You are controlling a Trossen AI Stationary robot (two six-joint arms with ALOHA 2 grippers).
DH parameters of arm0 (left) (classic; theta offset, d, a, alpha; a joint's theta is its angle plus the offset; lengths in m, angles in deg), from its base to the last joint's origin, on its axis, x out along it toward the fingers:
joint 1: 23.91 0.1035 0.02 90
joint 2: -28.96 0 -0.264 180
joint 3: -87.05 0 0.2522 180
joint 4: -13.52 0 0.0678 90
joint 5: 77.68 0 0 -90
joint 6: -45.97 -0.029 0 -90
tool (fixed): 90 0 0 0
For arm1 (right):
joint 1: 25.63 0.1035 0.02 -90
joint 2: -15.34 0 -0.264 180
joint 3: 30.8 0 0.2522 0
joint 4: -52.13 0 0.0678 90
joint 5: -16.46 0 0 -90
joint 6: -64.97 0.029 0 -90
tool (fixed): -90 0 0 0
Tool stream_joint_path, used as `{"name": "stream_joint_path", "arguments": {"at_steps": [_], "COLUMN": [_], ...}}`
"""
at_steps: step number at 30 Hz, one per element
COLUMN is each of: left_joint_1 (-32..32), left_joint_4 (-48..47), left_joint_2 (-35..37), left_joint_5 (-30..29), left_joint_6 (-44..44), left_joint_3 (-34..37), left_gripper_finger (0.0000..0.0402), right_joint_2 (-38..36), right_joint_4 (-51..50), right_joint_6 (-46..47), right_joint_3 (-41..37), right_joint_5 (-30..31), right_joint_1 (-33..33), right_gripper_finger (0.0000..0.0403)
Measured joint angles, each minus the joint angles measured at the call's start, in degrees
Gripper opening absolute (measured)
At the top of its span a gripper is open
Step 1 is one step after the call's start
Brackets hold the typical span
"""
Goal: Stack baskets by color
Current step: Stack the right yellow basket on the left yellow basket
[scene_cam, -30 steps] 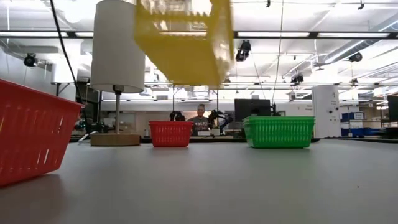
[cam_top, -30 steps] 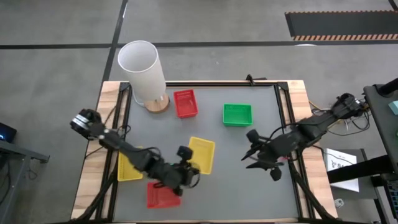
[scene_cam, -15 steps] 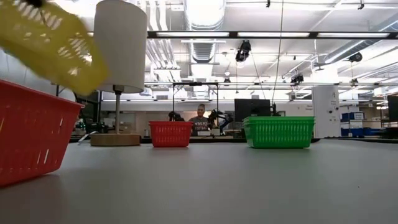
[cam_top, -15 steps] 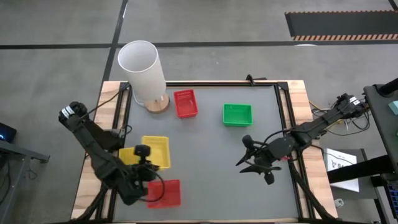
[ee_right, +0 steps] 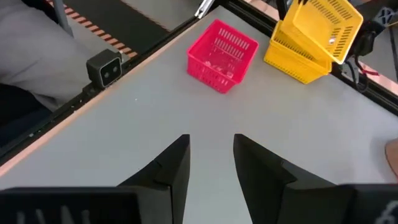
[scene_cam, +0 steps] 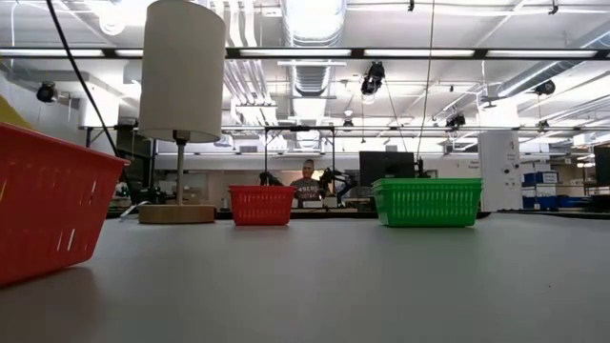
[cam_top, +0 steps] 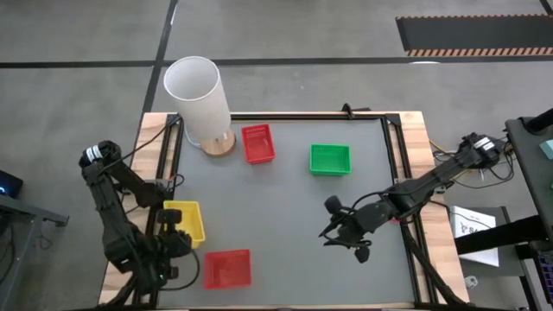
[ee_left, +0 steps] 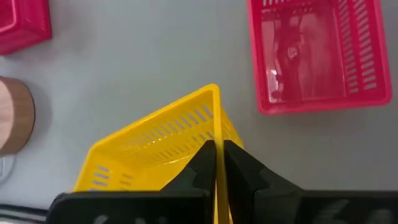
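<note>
Yellow basket over its match

My left hand [ee_left: 216, 163] pinches the light, stiff yellow basket [ee_left: 163, 140] by its thin rim; my right hand [ee_right: 211, 163] hangs open.

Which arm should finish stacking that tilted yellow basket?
Left. The left gripper is shut on the tilted yellow basket, over the yellow basket below. The right gripper is open, empty, far off.

no readable text, labels or signs
</note>
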Motion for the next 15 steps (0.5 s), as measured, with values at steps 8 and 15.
{"name": "stream_joint_path", "arguments": {"at_steps": [8, 15], "left_joint_1": [-1.49, -1.45], "left_joint_4": [-0.27, 0.34], "left_joint_2": [-0.02, -0.04], "left_joint_5": [0.12, 0.23], "left_joint_6": [4.0, 6.09], "left_joint_3": [2.8, 5.39], "left_gripper_finger": [0.0003, 0.0011], "right_joint_2": [1.62, 1.61], "right_joint_4": [2.28, 2.31], "right_joint_6": [-0.02, 0.88], "right_joint_3": [0.0, 0.0], "right_joint_5": [0.0, 0.0], "right_joint_1": [-0.02, -0.02], "right_gripper_finger": [0.0109, 0.0109]}}
